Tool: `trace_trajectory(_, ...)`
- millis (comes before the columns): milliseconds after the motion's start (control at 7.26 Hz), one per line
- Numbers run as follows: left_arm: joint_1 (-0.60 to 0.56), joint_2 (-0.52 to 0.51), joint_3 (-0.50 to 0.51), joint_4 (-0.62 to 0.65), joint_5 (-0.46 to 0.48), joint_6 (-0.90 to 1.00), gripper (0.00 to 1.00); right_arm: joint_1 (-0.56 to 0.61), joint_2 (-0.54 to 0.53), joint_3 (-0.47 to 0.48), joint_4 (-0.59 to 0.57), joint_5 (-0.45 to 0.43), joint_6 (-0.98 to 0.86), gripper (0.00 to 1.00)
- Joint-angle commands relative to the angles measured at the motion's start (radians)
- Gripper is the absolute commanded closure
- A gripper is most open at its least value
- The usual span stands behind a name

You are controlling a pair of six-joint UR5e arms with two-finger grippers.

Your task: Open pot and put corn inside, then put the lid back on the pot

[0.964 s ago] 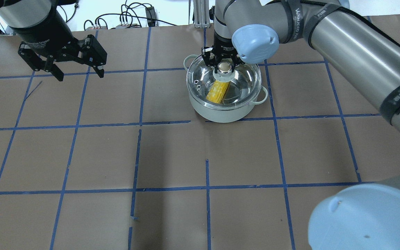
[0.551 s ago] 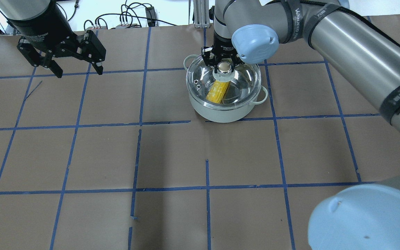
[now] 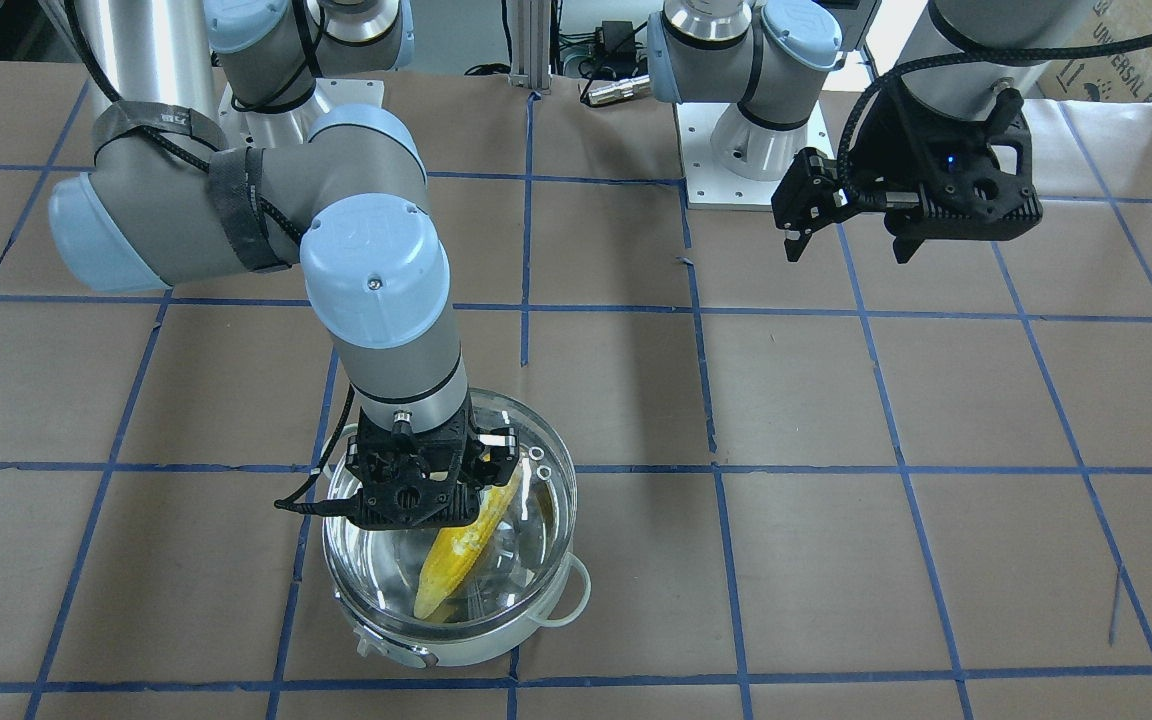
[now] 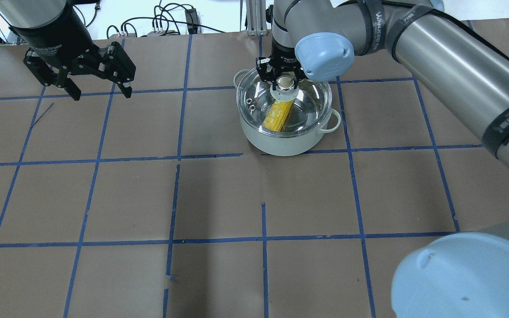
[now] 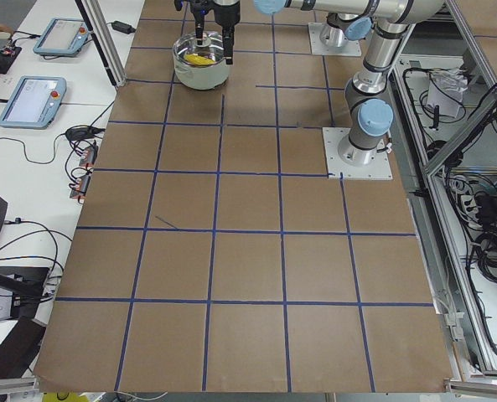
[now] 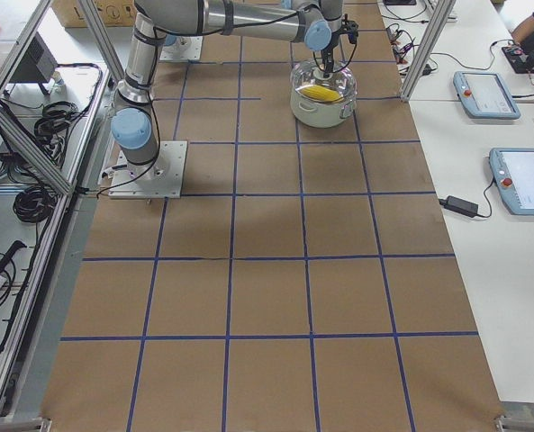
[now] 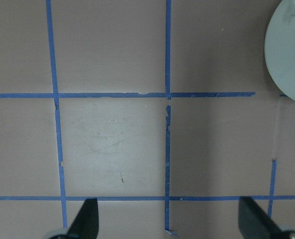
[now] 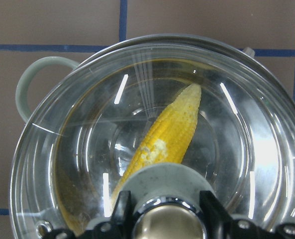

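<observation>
The pale pot (image 4: 285, 143) stands on the far middle of the table, with the yellow corn (image 4: 276, 115) lying inside it. The clear glass lid (image 4: 312, 104) sits over the pot and the corn shows through it. My right gripper (image 4: 285, 81) is straight above, its fingers shut on the lid's knob; the right wrist view shows the fingers (image 8: 121, 211) against the knob, with the corn (image 8: 167, 134) below. My left gripper (image 4: 102, 95) is open and empty, hovering far to the left. In the front-facing view the right gripper (image 3: 414, 515) hides the knob.
The table is brown paper with a blue tape grid (image 4: 263, 240). Cables and a metal post (image 4: 254, 17) lie beyond the far edge. The pot's edge (image 7: 289, 55) shows at the top right of the left wrist view. Screens sit on side tables (image 6: 487, 94).
My left gripper has hardly moved, still open. My right gripper and the lid have shifted slightly towards the far side over the pot.
</observation>
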Motion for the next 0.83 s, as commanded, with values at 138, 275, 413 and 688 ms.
trace_trajectory(138, 0.000, 0.001, -0.001, 0.001, 0.001, 0.000, 0.00, -0.001, 0.003, 0.000, -0.001, -0.006, -0.010, 0.57)
trace_trajectory(275, -0.002, -0.007, 0.005, 0.004, -0.001, -0.001, 0.00, -0.001, 0.003, -0.001, -0.001, -0.006, -0.010, 0.57)
trace_trajectory(413, -0.002, -0.007, 0.006, 0.008, -0.001, -0.001, 0.00, -0.001, 0.003, 0.000, -0.002, -0.005, -0.009, 0.53)
trace_trajectory(688, -0.006, -0.005, 0.001, 0.009, -0.001, -0.001, 0.00, -0.001, 0.003, 0.002, -0.022, -0.003, -0.004, 0.40)
